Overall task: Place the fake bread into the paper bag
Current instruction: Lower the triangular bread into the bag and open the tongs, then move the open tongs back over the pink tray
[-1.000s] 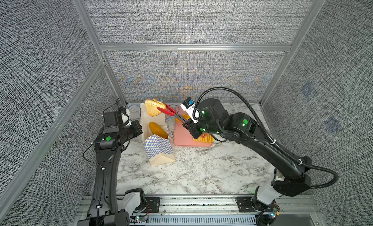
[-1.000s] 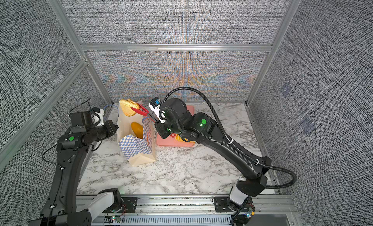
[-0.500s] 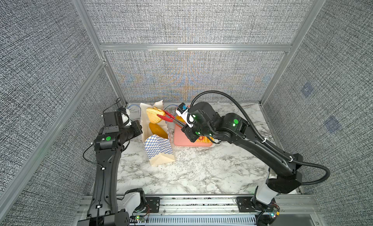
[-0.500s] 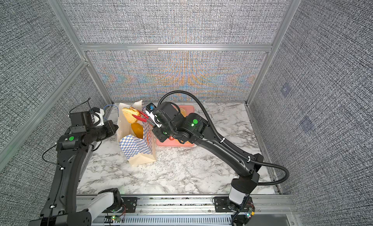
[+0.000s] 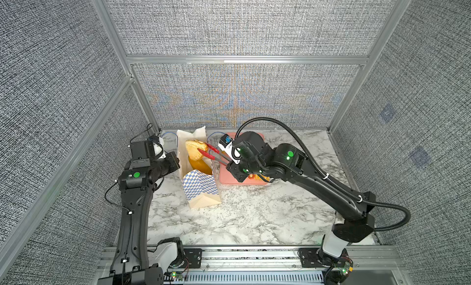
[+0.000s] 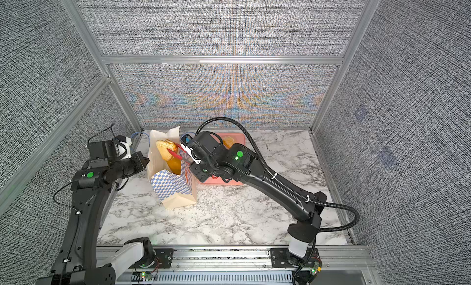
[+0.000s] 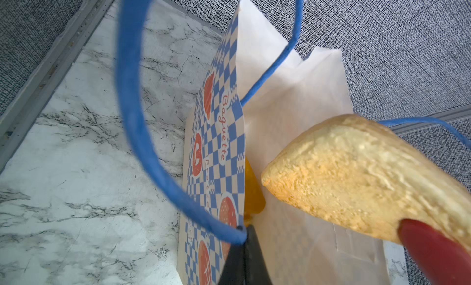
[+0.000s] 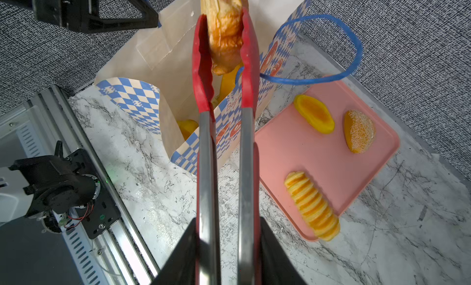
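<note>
Fake bread [image 8: 225, 36], golden-brown flaky pastry, pinched in narrow red-tipped steel tongs [image 8: 205, 156], tips at mouth of cream checker-band paper bag [image 5: 201, 189]. Right gripper [image 8: 226, 250] clamps tong handles; left gripper [image 7: 243, 255] pinches bag rim. Suggest: dip tips below rim, dodge blue cord handle [image 8: 293, 80], then release.

The tall cream checkered paper bag [image 5: 201, 187] stands near the back edge of the white marble table [image 5: 254, 220], with the flat pink plastic tray [image 8: 323, 154] just right of it. Three orange toy breads [image 8: 312, 206] lie on the tray. A golden three-cornered bread [image 5: 194, 150] hangs in red-tipped metal tongs [image 8: 246, 143] over the bag's open top.
</note>
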You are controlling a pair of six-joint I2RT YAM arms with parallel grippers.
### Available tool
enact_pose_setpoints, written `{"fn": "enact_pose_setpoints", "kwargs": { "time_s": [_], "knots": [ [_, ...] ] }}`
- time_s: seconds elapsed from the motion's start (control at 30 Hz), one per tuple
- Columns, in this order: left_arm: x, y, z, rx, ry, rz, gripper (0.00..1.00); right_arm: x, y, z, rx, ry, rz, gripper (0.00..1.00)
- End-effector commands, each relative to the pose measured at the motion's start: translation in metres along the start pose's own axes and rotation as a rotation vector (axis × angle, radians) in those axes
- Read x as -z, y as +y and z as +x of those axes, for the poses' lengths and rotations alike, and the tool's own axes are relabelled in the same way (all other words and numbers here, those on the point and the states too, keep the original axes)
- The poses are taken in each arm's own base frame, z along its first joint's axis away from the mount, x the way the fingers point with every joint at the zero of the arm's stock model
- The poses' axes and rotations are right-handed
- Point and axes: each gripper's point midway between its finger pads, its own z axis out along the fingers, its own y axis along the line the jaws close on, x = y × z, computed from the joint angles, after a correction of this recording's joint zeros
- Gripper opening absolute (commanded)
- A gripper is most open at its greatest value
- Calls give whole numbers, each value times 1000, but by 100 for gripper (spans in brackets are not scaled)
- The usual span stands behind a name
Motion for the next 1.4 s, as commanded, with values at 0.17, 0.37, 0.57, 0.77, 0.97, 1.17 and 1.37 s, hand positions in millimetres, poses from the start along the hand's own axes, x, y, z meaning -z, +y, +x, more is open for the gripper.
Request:
{"fn": "enact_pose_setpoints", "kwargs": {
  "time_s": [0.17, 0.37, 0.57, 0.77, 0.97, 1.17, 1.37],
  "knots": [
    [1, -1, 0, -8, -4, 9, 0, 7, 2, -14, -2, -58, -15, 46],
    [1, -1, 0, -8, -4, 7, 0, 10, 2, -16, -7, -71, -16, 51],
    [1, -1, 0, -9, -4, 7, 0, 15, 0, -21, -11, -96, -11, 51],
    [2, -2, -1, -9, -6, 9, 0, 22, -8, -28, -18, -133, 20, 51],
    [2, -2, -1, -9, -7, 9, 0, 33, -24, -34, -38, -177, 67, 51],
    [2, -3, -2, -10, -7, 11, 0, 43, -52, -34, -93, -210, 120, 51],
    [2, -4, -3, -10, -9, 14, 0, 43, -91, -21, -200, -206, 158, 51]
  ]
}}
